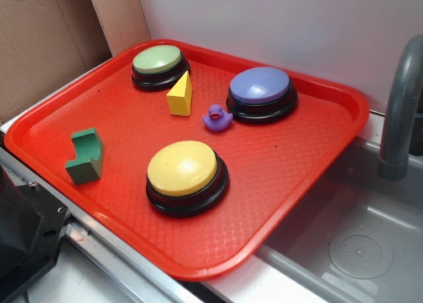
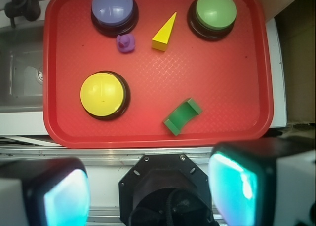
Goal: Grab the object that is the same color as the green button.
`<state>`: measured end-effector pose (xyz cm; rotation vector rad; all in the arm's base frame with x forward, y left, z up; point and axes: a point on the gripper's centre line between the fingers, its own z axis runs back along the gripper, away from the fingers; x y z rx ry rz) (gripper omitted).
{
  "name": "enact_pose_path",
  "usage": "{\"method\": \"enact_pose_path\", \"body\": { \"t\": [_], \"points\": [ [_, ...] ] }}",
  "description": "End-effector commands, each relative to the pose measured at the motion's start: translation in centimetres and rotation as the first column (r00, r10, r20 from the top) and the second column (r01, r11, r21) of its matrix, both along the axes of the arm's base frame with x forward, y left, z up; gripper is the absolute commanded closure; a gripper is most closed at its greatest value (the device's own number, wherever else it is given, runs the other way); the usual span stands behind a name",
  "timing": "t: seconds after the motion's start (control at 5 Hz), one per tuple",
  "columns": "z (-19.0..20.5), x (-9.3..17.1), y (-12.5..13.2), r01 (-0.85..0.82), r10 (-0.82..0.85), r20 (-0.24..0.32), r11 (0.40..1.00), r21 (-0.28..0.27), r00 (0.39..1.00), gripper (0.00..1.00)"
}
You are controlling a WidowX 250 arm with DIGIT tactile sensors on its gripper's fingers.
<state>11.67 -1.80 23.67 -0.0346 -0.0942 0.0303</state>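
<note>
The object, a small dark green L-shaped block (image 1: 84, 159), lies at the near-left edge of the red tray (image 1: 297, 164). The pale green button (image 1: 157, 59) sits at the tray's far-left corner. In the wrist view the block (image 2: 181, 116) is just below centre, near the tray's (image 2: 232, 88) closest rim, and the green button (image 2: 215, 10) is at the upper right. My gripper (image 2: 149, 192) hangs high above the robot base, short of the tray. It is open wide, with nothing between its fingers (image 2: 66, 199). The exterior view does not show the gripper.
On the tray are a yellow wedge (image 1: 180, 94), a purple duck (image 1: 217, 118), a blue-purple button (image 1: 260, 88) and a yellow button (image 1: 183, 169). A grey sink (image 1: 357, 250) with a faucet (image 1: 400, 111) lies to the right. The black robot base (image 1: 20, 237) is at the near left.
</note>
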Motion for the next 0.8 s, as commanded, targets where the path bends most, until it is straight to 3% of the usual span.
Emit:
{"method": "enact_pose_path", "body": {
  "t": [0.0,0.2,0.6],
  "points": [
    [0.0,0.0,0.0,0.000,0.000,0.000,1.000,0.000,1.000,0.00],
    [-0.6,0.2,0.3,-0.115,0.115,0.035,0.993,0.008,0.993,0.00],
    [-4.4,1.0,2.2,-0.416,0.417,0.032,0.909,-0.036,0.908,0.00]
  ]
}}
